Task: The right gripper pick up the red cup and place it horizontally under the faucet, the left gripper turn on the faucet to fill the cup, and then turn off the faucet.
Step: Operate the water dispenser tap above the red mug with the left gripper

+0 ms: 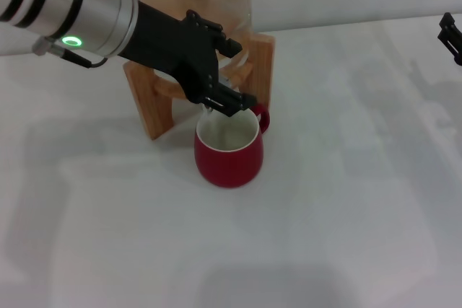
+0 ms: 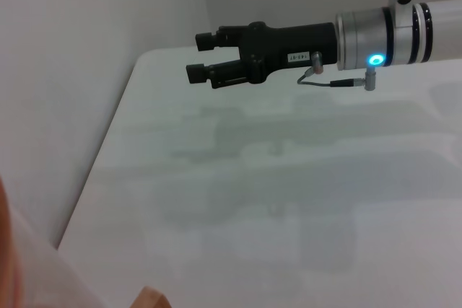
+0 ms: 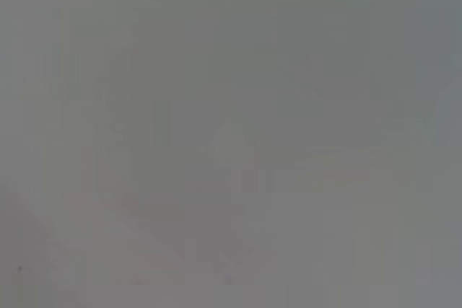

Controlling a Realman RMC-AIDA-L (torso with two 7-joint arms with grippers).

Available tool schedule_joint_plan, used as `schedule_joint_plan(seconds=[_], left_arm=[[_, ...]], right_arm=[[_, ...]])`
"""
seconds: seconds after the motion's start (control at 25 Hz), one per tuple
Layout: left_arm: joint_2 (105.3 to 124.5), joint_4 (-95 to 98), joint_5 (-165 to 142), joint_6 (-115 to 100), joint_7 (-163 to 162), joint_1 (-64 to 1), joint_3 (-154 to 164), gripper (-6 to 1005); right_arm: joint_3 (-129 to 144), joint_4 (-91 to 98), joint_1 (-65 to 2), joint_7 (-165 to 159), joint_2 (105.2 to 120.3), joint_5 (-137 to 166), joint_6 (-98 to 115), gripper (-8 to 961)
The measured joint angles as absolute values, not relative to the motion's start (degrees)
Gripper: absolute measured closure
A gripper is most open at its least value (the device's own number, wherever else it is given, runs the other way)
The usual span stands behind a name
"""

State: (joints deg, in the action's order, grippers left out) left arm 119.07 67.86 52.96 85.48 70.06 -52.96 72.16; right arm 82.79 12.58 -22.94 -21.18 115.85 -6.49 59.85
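1. We see the red cup [image 1: 228, 152] standing upright on the white table [image 1: 346, 200], just in front of the wooden stand [image 1: 151, 102], its handle turned toward the stand.
2. The faucet [image 1: 209, 108] is almost hidden; only a small shiny piece shows right above the cup's rim.
3. The left gripper [image 1: 227, 100] reaches over the stand, its fingers wide open at the faucet; they do not grip it.
4. The right gripper [image 2: 204, 57] hovers well away from the stand, fingers wide open and holding nothing.

One red cup [image 1: 228, 153], two pincers [image 1: 225, 99] [image 2: 206, 58]
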Motion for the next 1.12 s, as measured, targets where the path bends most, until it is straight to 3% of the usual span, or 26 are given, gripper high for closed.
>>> schedule_joint_plan(seconds=[1.12], left_arm=[[119.35,81.67,59.56,82.41,64.56,-37.87,76.88,160]], right_arm=[[82.79,11.94,-22.49,-20.85,115.70,-7.22,59.32,109]])
